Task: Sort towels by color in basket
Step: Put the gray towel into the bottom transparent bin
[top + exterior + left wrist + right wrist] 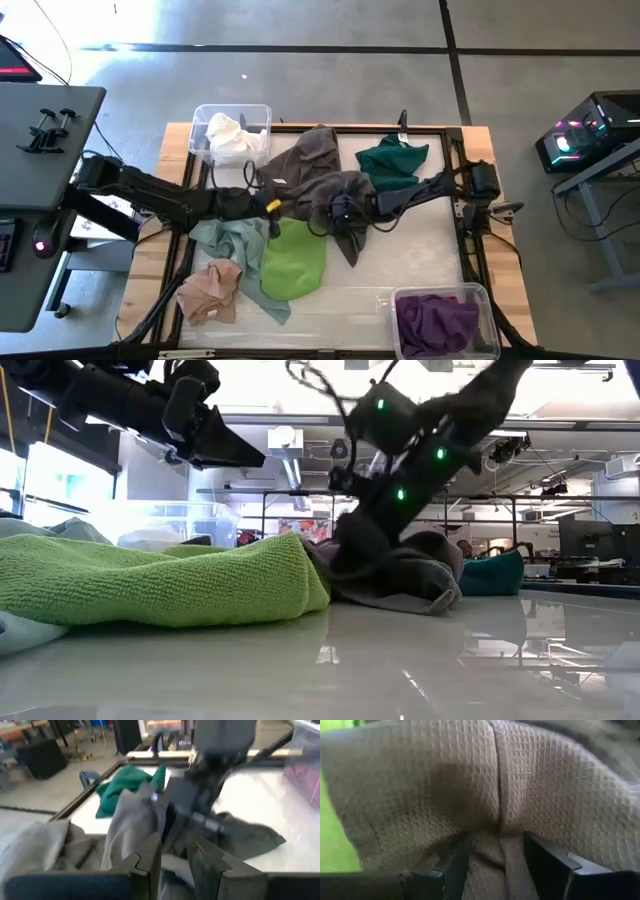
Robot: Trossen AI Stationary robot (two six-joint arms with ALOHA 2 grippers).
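Observation:
Two grey towels lie mid-table, one (312, 152) toward the far side, the other (352, 240) beside it with its lower end on the tabletop. My right gripper (338, 213) (355, 555) points down into the nearer grey towel (410, 575) and is partly open. My left gripper (275, 205) (255, 458) hovers above the towels, narrowly open, holding nothing. Lime green towel (295, 262) (150, 575), pale mint (232, 240) and peach (210, 290) lie near the front left. Dark teal (392, 160) lies far right. My right gripper (497, 862) has a bunched-up fold of the grey towel (497, 827) between its parted fingers, several gathered layers rising as a ridge between them. It comes from above, slanting from the table's right. The towel still lies on the table, slack around the fingers.
A clear bin (200, 118) at the far left corner holds the white towel (232, 135). Another clear bin (480, 300) at the near right holds the purple towel (440, 320). A dark frame (462, 215) edges the work area. Bare tabletop (420, 240) shows right of centre.

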